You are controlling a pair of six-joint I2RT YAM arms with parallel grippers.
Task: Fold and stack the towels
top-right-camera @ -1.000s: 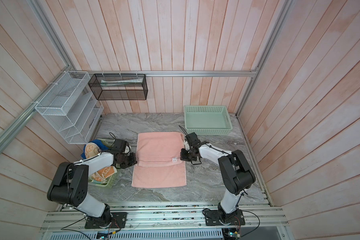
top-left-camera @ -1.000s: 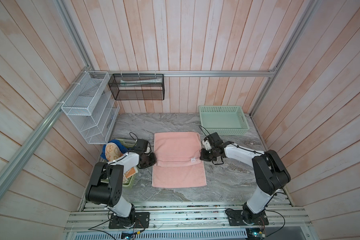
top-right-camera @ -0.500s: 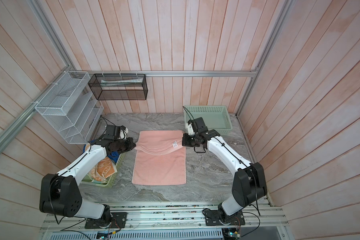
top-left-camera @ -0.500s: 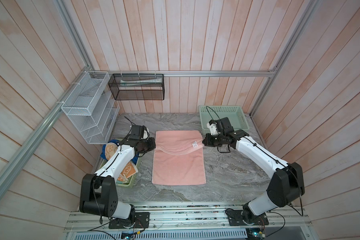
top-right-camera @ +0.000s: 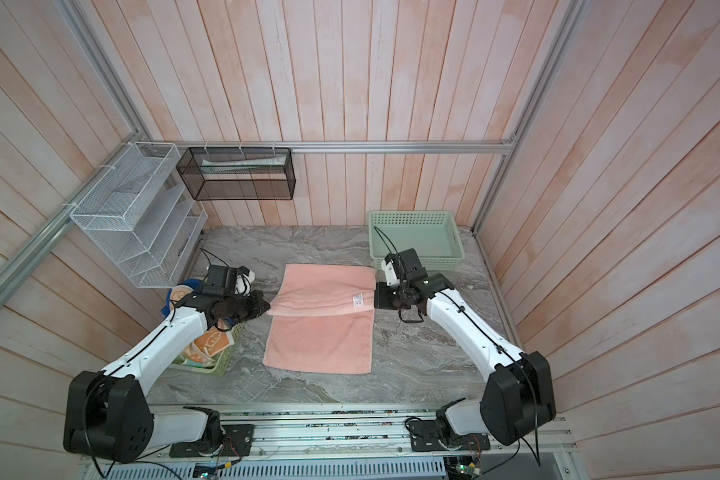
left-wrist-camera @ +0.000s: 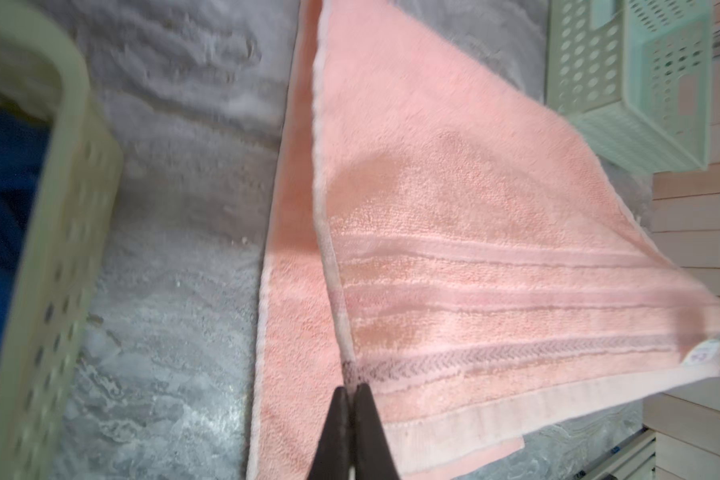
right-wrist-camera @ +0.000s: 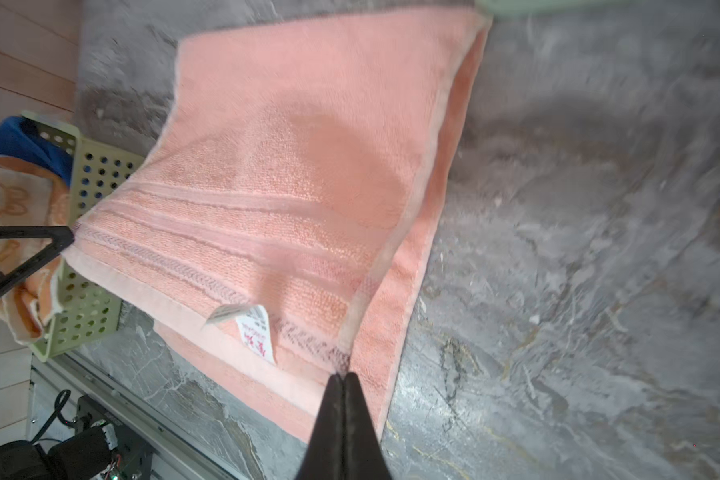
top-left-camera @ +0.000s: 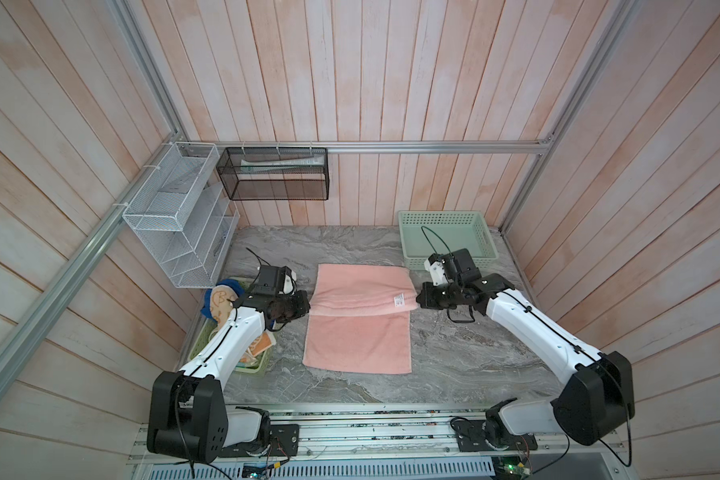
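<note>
1. Left wrist view: the left gripper (left-wrist-camera: 352,390) has its two dark jaws pressed together on a hemmed corner of the pink towel (left-wrist-camera: 454,208); the gripped layer hangs raised above a lower layer of the same cloth.
2. Right wrist view: the right gripper (right-wrist-camera: 344,376) is pinched tight on the opposite corner of that hem, just beside the white label (right-wrist-camera: 258,336); the hem runs taut across to the other gripper's tip.
3. Both top views show the pink towel in the middle of the grey marble table (top-left-camera: 454,353), between the two arms; its far half is doubled over toward the near side; the gripped edge sits about halfway along the cloth; the near half lies flat.
4. Seen from the right wrist, the blue towel (right-wrist-camera: 26,143) and the orange bunny towel (right-wrist-camera: 1,195) are bundled in the green basket (right-wrist-camera: 88,316) at the table's left edge; the orange one spills over its rim.
5. A mint basket (top-left-camera: 445,218) stands at the far right corner, behind the right gripper.
</note>
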